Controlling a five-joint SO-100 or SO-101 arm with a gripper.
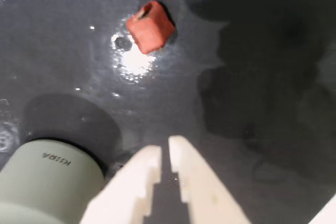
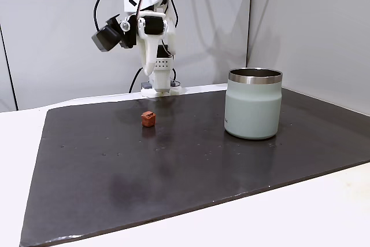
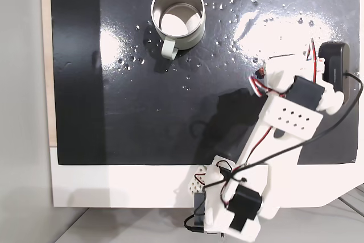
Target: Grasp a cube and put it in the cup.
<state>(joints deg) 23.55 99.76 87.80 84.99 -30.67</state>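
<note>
Two white fingers point(image 1: 199, 182) of the claw point(image 1: 168, 153) are reaching in from the bottom edge of the wrist view, their bases cut off; a narrow gap is showing between them with nothing in it, so the claw is nearly clenched and carrying nothing. In a fixed view the arm point(image 2: 144, 21) is standing folded at the back of the dark mat point(image 2: 173, 166), and the fingertips are hard to make out there. The cube point(image 1: 150, 26) is lying on the mat, ahead of the claw and well apart from it, sitting tilted with one corner toward the camera; being a cube, it is showing no long axis. A glare patch is lying just beside it. The cup point(image 2: 253, 105) is standing upright, mouth up, well right of the cube point(image 2: 148, 119). From above, the arm point(image 3: 284, 118) is covering the cube's area.
</note>
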